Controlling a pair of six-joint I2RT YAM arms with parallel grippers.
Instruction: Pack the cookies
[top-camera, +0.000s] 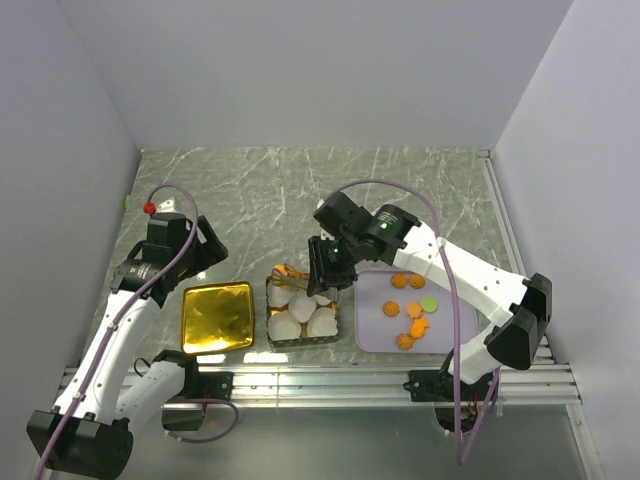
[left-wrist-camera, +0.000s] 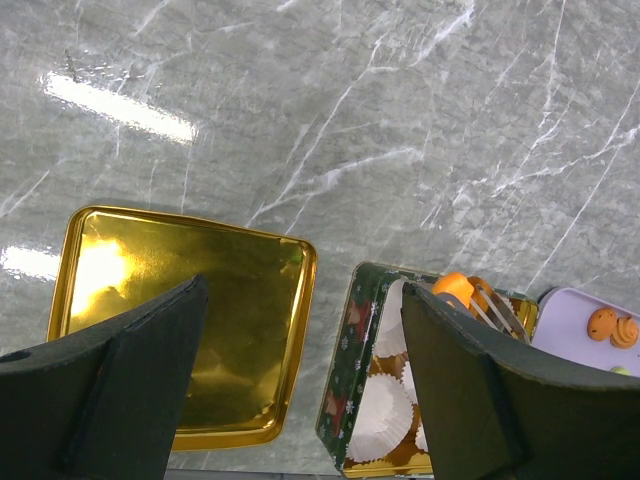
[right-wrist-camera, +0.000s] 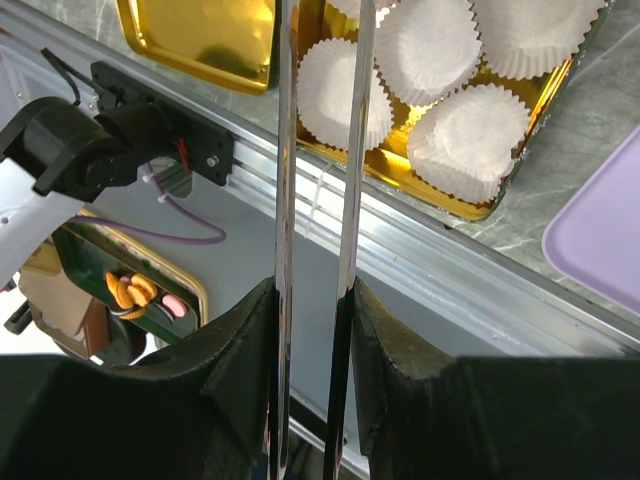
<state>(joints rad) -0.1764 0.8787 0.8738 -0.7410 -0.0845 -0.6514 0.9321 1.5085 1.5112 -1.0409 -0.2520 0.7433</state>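
Several orange cookies (top-camera: 410, 310) lie on a lilac tray (top-camera: 375, 335) at the right. My right gripper (top-camera: 330, 262) is shut on metal tongs (right-wrist-camera: 284, 150); the tong tips reach to the far left corner of the green tin (top-camera: 272, 325). The tongs (left-wrist-camera: 492, 308) hold one orange cookie (left-wrist-camera: 455, 288) over that corner. White paper cups (right-wrist-camera: 440, 60) fill the tin (left-wrist-camera: 350, 360). My left gripper (left-wrist-camera: 300, 380) is open and empty, above the table near the far edge of the gold lid (left-wrist-camera: 200, 310).
The gold lid (top-camera: 217, 317) lies flat left of the tin. A green round piece (top-camera: 429, 303) lies among the cookies on the tray. The aluminium rail (top-camera: 320, 380) runs along the table's near edge. Grey walls enclose three sides.
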